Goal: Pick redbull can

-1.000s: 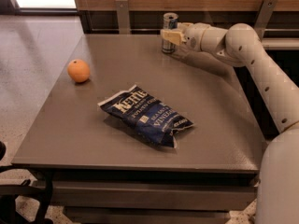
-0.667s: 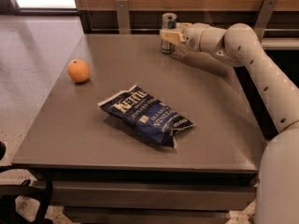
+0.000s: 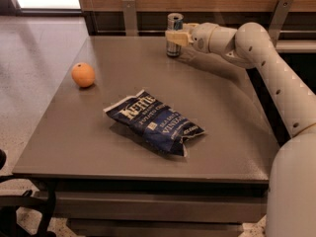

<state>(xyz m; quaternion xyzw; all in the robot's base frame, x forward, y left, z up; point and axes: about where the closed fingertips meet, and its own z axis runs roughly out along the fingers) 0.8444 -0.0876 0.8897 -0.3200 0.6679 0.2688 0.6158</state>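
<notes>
The redbull can, slim with a silver top and blue-silver sides, is upright at the back edge of the grey table, near the middle. My gripper reaches in from the right on a white arm. Its cream fingers are closed around the can's middle. The can's base is at or just above the tabletop; I cannot tell which.
An orange sits on the table's left side. A dark blue chips bag lies in the middle. A wooden wall with metal brackets runs right behind the can. My white arm spans the table's right side.
The gripper and the can have shifted slightly left together. The orange and chips bag have not moved.
</notes>
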